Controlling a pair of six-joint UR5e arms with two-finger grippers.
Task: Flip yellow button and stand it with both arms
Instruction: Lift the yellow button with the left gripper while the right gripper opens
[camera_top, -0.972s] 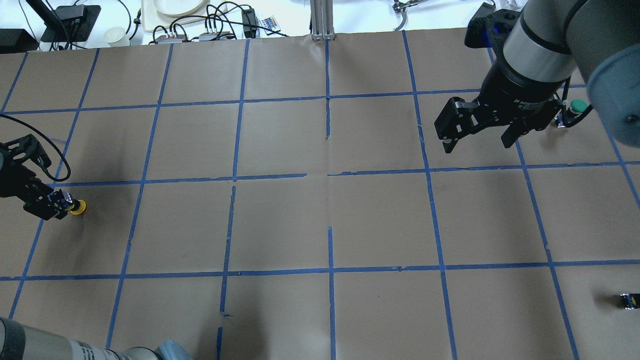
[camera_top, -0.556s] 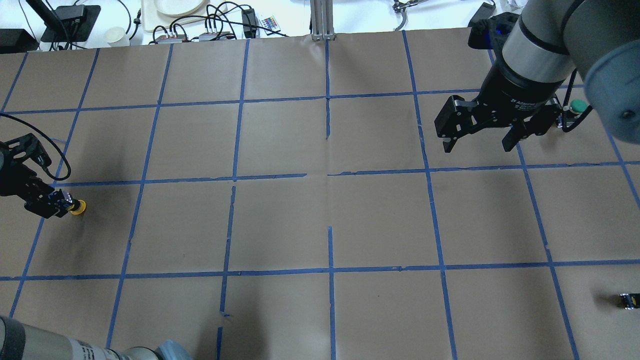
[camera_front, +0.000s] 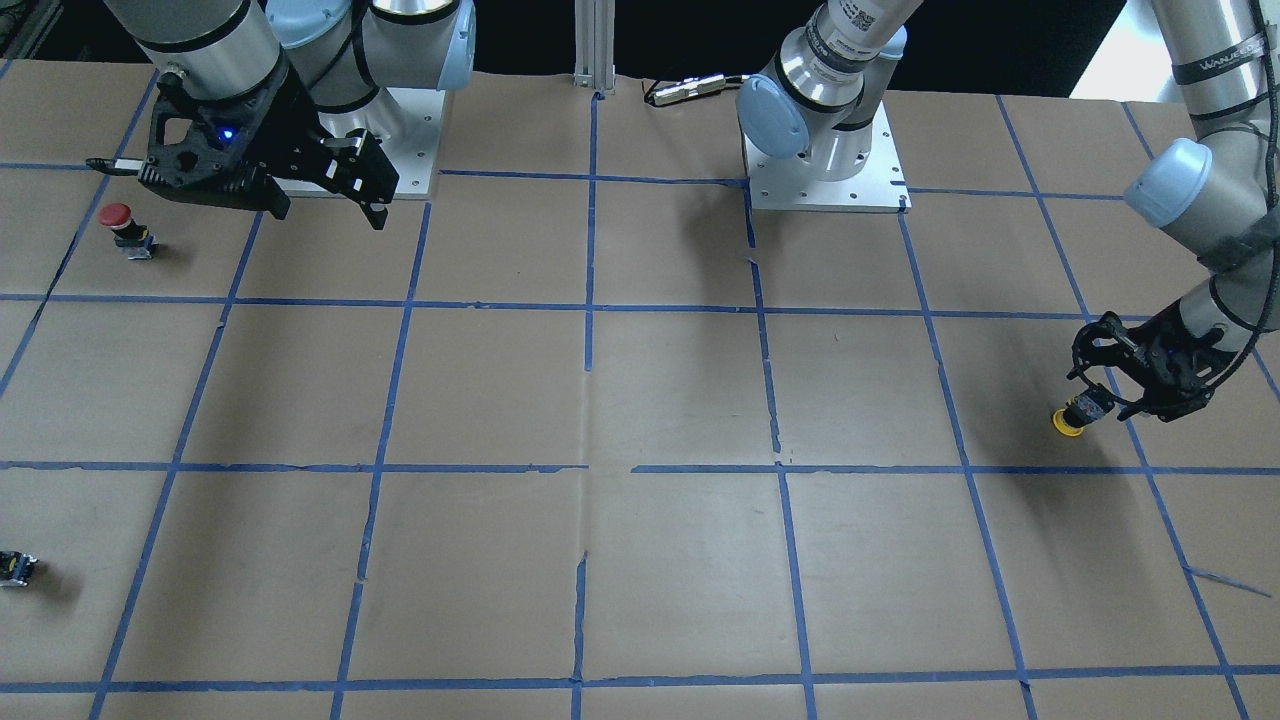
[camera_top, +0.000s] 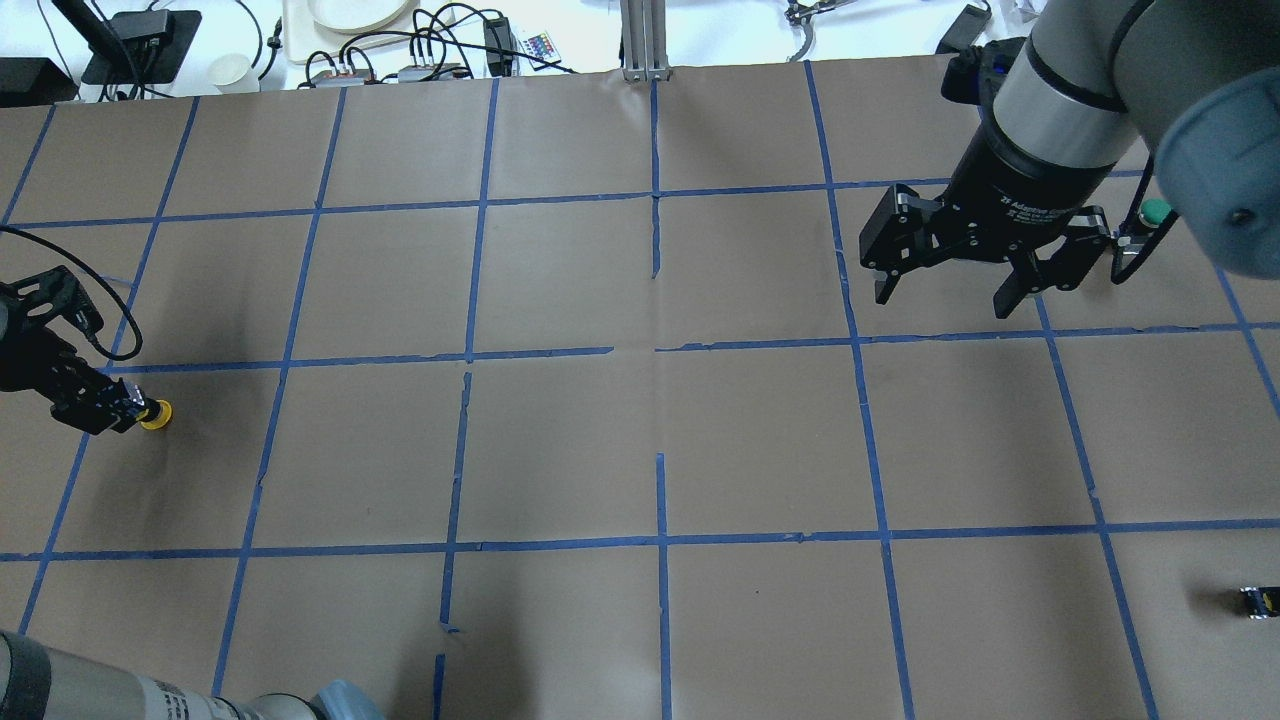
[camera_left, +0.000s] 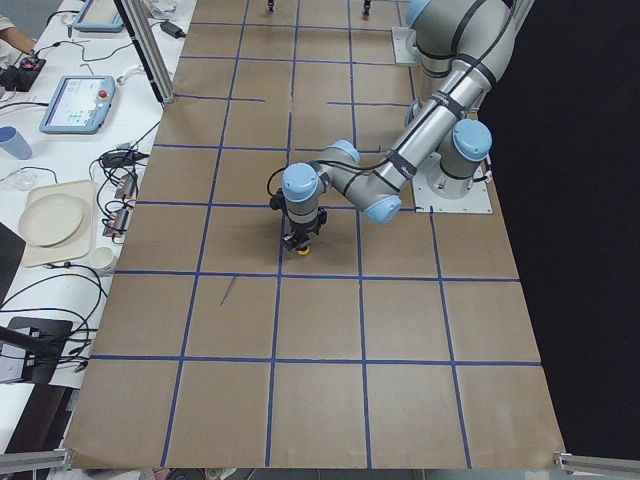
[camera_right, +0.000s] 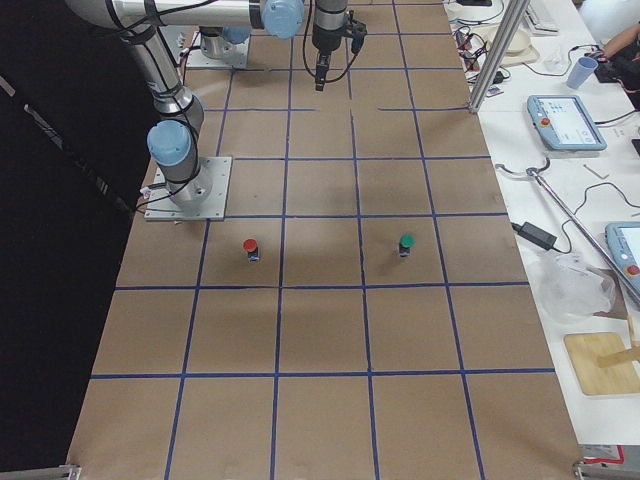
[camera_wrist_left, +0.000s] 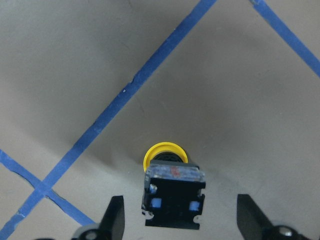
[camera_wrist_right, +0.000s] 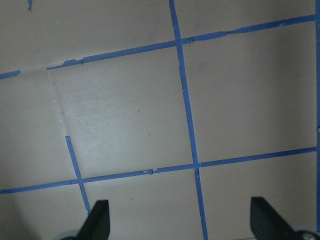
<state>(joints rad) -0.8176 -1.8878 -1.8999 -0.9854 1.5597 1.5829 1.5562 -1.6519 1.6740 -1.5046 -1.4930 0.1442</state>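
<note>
The yellow button (camera_top: 155, 413) is at the table's left edge, its yellow cap (camera_wrist_left: 165, 152) pointing away from my left gripper and its blocky base (camera_wrist_left: 174, 197) towards it. My left gripper (camera_top: 118, 410) is open, a finger (camera_wrist_left: 114, 220) on each side of the base with a gap to both. It also shows in the front view (camera_front: 1095, 405) with the button (camera_front: 1068, 422) at its tip. My right gripper (camera_top: 942, 300) is open and empty, held above the table's right side, on the left in the front view (camera_front: 330, 215).
A green-capped button (camera_top: 1157, 211) stands right of my right gripper. A red-capped button (camera_front: 118, 215) stands near the robot's right side. Its small dark base shows at the near right edge of the top view. The brown table carries a blue tape grid (camera_top: 660, 350).
My right gripper has shifted a little to the left and turned slightly. My left gripper and the yellow button have hardly moved.
</note>
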